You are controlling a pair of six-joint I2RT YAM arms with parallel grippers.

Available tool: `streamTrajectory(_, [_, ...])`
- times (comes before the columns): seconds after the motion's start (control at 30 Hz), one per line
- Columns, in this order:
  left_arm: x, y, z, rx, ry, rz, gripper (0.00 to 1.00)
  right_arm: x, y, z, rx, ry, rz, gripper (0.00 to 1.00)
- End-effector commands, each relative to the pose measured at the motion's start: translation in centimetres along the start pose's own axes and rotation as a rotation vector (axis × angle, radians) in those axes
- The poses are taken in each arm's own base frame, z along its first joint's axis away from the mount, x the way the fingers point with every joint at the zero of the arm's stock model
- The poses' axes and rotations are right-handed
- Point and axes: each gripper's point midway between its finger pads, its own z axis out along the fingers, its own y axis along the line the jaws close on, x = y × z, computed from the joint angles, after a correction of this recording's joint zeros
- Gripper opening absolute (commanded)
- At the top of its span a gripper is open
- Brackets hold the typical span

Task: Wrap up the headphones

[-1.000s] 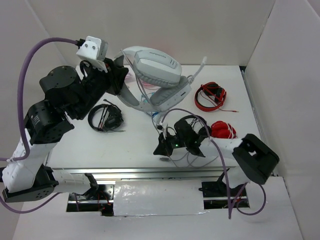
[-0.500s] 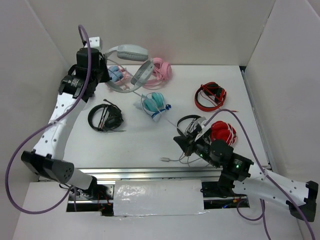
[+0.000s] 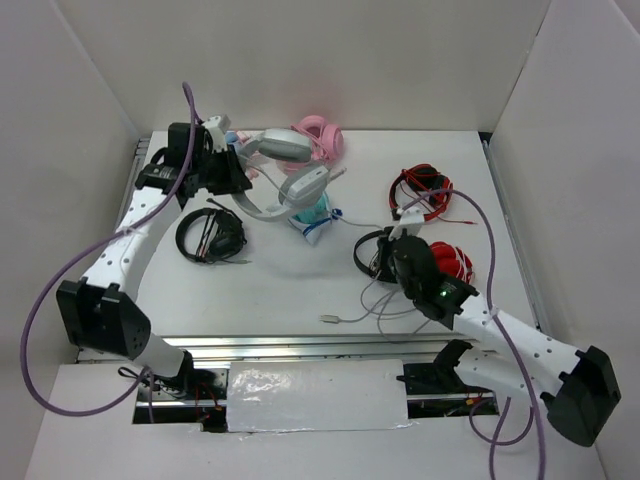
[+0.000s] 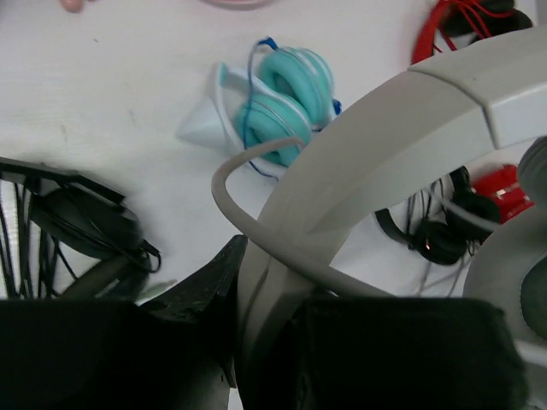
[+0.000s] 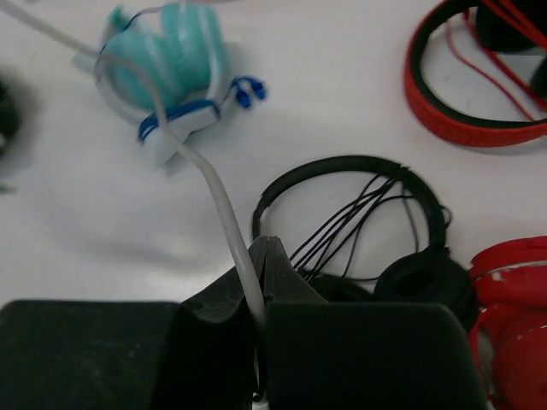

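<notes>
The large light-grey headphones (image 3: pixel 285 170) hang above the table at the back left, held by my left gripper (image 3: pixel 232 178), which is shut on the padded band (image 4: pixel 402 145). Their thin pale-grey cable (image 5: pixel 214 196) runs from the headphones past the teal pair to my right gripper (image 3: pixel 392 250), which is shut on the cable (image 3: pixel 372 285). The cable's loose end with its plug (image 3: pixel 328 320) lies near the table's front edge.
On the table lie a teal pair (image 3: pixel 312 213), a pink pair (image 3: pixel 320 135), a small black pair (image 3: pixel 212 237) at the left, a black on-ear pair (image 5: pixel 385 248) under my right gripper, a red-and-black pair (image 3: pixel 420 192) and a red bundle (image 3: pixel 452 262).
My left arm has brought the grey headphones lower, over the teal pair. My right arm has moved up the table from the front edge towards the black on-ear pair, holding the cable.
</notes>
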Motion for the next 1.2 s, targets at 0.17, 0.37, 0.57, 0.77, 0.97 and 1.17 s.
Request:
streamTrajectory(0.17, [0.7,-8.7,-7.8,0.327,-0.166,0.035,0.0,-6.1,-8.5,1.8,0.105,-0.216,0.266,0.0])
streamTrajectory(0.37, [5.8,-8.3,-6.7,0.314,-0.088,0.012,0.0,-9.7,-13.2,1.7,0.221,-0.304,0.322,0.0])
streamTrajectory(0.57, [10.9,-8.4,-4.7,0.345,0.032,0.011,0.0,-11.6,-19.4,2.5,0.337,-0.321,0.396,0.0])
streamTrajectory(0.77, [12.1,-8.4,-5.1,0.317,0.032,0.021,0.0,-11.4,-23.5,2.4,0.441,-0.307,0.429,0.0])
streamTrajectory(0.97, [11.7,-9.3,-6.5,0.326,0.005,0.039,0.0,-10.1,-25.5,2.4,0.487,-0.277,0.46,0.0])
streamTrajectory(1.17, [6.9,-9.3,-8.4,0.256,-0.121,0.01,0.0,-8.3,-23.0,3.7,0.407,-0.197,0.441,0.0])
